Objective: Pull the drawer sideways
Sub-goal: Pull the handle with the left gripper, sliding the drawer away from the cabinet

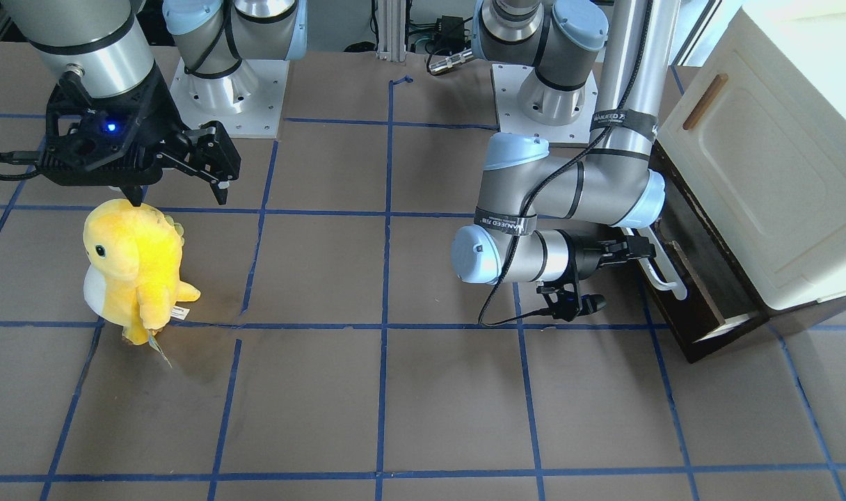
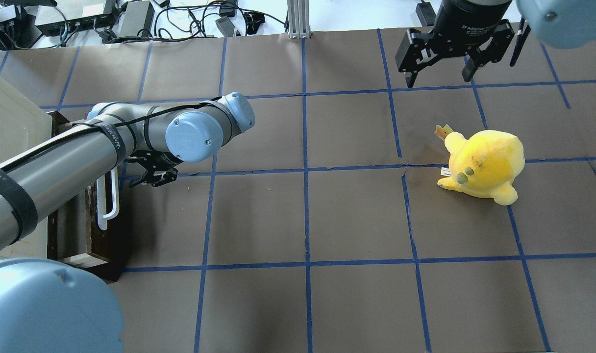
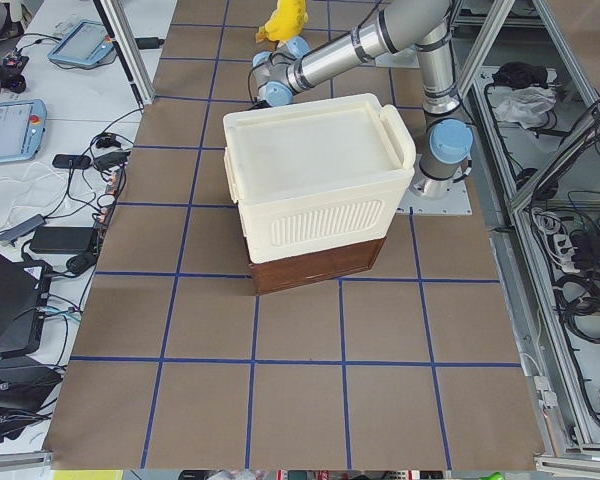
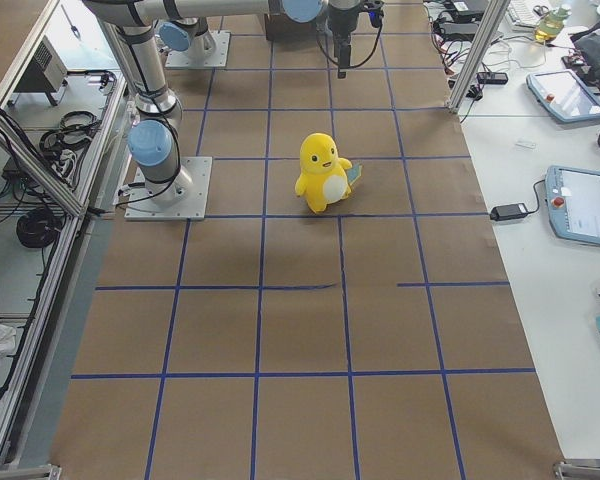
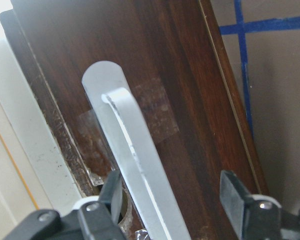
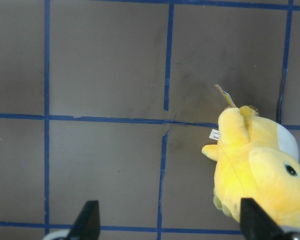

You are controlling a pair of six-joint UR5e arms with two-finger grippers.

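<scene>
At the bench's (image 2: 303,220) left end, the drawer (image 2: 112,245) sits slightly out under the cream cabinet (image 2: 9,127). We judge a sideways pull now could slip off the white handle (image 5: 135,150), because the left pincer (image 5: 172,186) only straddles it, fingers apart and unclamped. Far right, near the plush (image 2: 484,162), the right pincer (image 2: 438,78) hangs spread and empty.

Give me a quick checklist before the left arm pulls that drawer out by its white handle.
1. Left gripper open: ok.
2. Handle between its fingers: ok.
3. Grip closed on the handle: not ok, jaws apart.
4. Drawer free to slide: cannot tell.
5. Yellow toy well away from the drawer: ok.
6. Right gripper away from the drawer, near the toy: ok.
</scene>
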